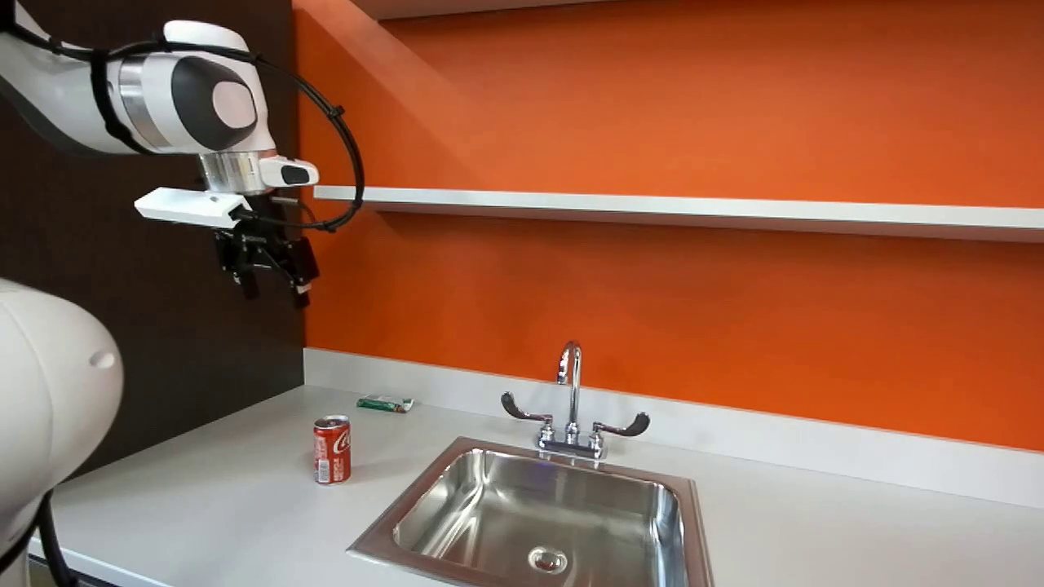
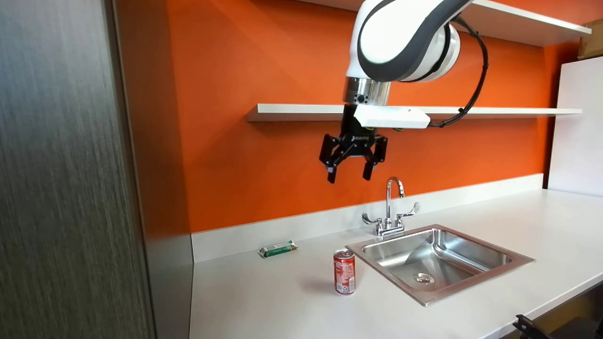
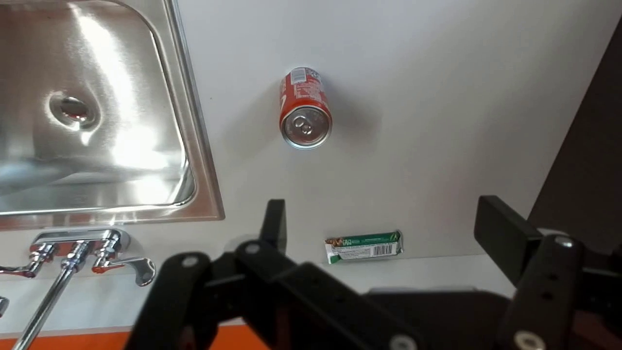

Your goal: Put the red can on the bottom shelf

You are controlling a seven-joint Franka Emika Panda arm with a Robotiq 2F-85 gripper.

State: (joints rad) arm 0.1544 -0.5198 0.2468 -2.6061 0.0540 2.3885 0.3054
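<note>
The red can (image 1: 332,450) stands upright on the white counter, left of the sink; it also shows in an exterior view (image 2: 344,272) and in the wrist view (image 3: 305,109), seen from above. The bottom shelf (image 1: 677,208) is the long white board on the orange wall; it also shows in an exterior view (image 2: 292,112), partly behind the arm, and is out of the wrist view. My gripper (image 1: 276,293) points down, well above the counter and the can. Its fingers are spread with nothing between them, in an exterior view (image 2: 349,175) and the wrist view (image 3: 384,218).
A green snack bar (image 3: 367,246) lies near the backsplash. The steel sink (image 3: 205,184) has a chrome faucet (image 1: 574,391) behind it. A dark side wall (image 1: 179,326) bounds the counter. A higher shelf (image 2: 532,21) is partly visible. A cable (image 1: 351,147) loops beside the wrist.
</note>
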